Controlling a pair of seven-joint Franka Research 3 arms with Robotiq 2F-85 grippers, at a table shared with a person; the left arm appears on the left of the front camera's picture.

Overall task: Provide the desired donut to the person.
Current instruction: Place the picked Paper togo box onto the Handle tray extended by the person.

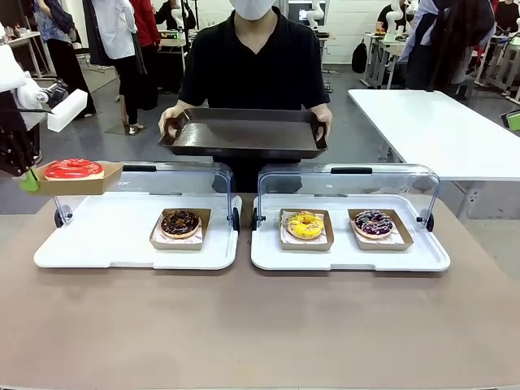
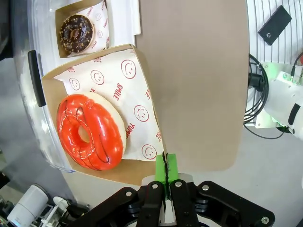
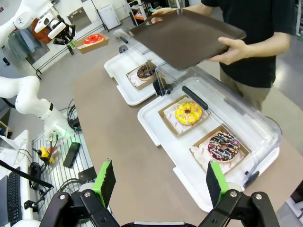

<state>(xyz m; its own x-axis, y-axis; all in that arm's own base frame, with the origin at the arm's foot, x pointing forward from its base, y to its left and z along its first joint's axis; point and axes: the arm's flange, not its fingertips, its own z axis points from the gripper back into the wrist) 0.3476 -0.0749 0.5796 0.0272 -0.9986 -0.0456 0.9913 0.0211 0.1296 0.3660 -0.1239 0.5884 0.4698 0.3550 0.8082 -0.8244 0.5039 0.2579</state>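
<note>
The red-glazed donut (image 1: 73, 168) lies in a cardboard tray (image 1: 97, 180) held in the air at the far left, above the left display tray. My left gripper (image 2: 165, 172) is shut on that cardboard tray's edge, also seen at the left gripper (image 1: 30, 180). The red donut (image 2: 90, 131) rests on smiley-print paper. The person (image 1: 253, 65) in black holds a dark brown serving tray (image 1: 244, 132) with both hands behind the display cases. My right gripper (image 3: 158, 182) is open above the table, nothing between its fingers.
The left white display tray (image 1: 106, 240) holds a chocolate donut (image 1: 180, 223). The right display tray (image 1: 349, 256) holds a yellow donut (image 1: 305, 225) and a dark sprinkled donut (image 1: 373, 223). Both clear lids (image 1: 349, 183) stand raised. A white table (image 1: 439, 130) stands at the right.
</note>
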